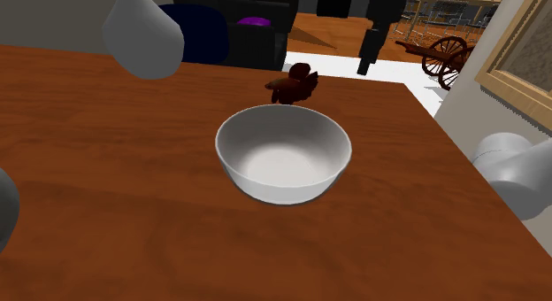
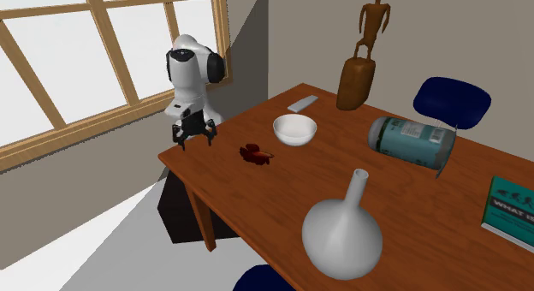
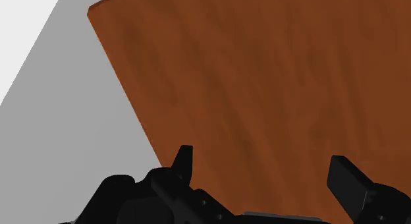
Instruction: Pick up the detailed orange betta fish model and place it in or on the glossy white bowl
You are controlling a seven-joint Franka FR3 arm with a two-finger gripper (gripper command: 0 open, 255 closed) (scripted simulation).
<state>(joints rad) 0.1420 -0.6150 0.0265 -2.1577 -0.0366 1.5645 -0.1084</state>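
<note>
The fish model (image 1: 295, 84) looks dark red-brown and lies on the wooden table (image 1: 106, 166), just behind the white bowl (image 1: 283, 153). In the second exterior view the fish (image 2: 254, 153) sits between the bowl (image 2: 294, 128) and the table's near edge. My gripper (image 2: 192, 139) hangs by the table corner next to the window, well apart from the fish. The wrist view shows the gripper (image 3: 263, 170) open over the table's corner (image 3: 99, 8), nothing between its fingers. In the shoulder view the black gripper (image 1: 368, 51) hangs beyond the fish, to its right.
A white long-necked vase (image 2: 342, 234), a teal can on its side (image 2: 411, 137), a green book (image 2: 512, 208), a wooden figure (image 2: 359, 67) and a small flat white object (image 2: 302, 103) share the table. A blue chair (image 2: 451, 101) stands behind it.
</note>
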